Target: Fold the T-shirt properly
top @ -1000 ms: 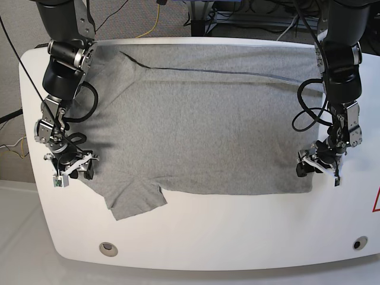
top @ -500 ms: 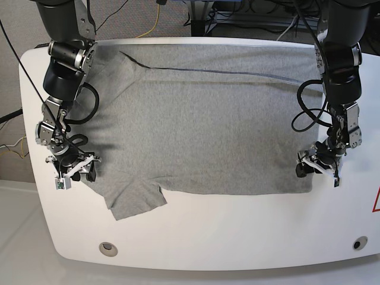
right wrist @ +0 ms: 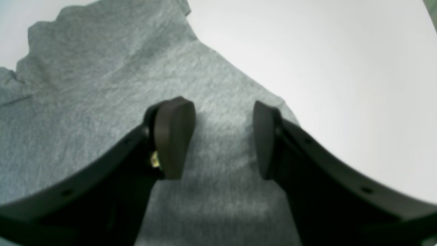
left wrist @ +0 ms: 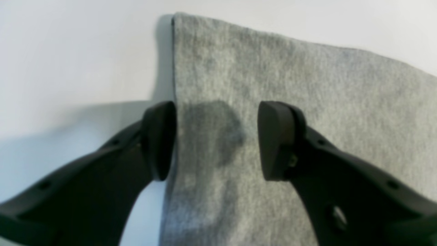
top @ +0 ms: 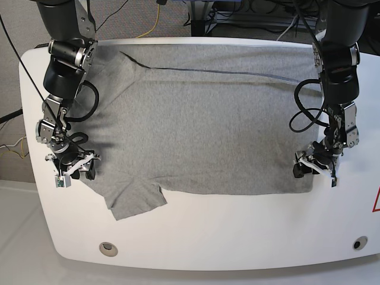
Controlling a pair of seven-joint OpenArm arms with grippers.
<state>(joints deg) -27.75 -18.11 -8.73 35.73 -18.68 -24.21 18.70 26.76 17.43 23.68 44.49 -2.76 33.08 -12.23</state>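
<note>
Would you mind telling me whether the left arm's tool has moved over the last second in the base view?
Yes, slightly. The left tool has crept toward the picture's left, further over the edge of the plain heather-grey T-shirt, judged against the white table.

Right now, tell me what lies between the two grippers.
Only the T-shirt spans from the right gripper to the left gripper, nothing on it; the base view shows this.

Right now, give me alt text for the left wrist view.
An open end effector hangs over the corner of a grey T-shirt lying flat on a white table. One finger sits at the shirt's side edge, the other over the fabric, and nothing is gripped.
</note>
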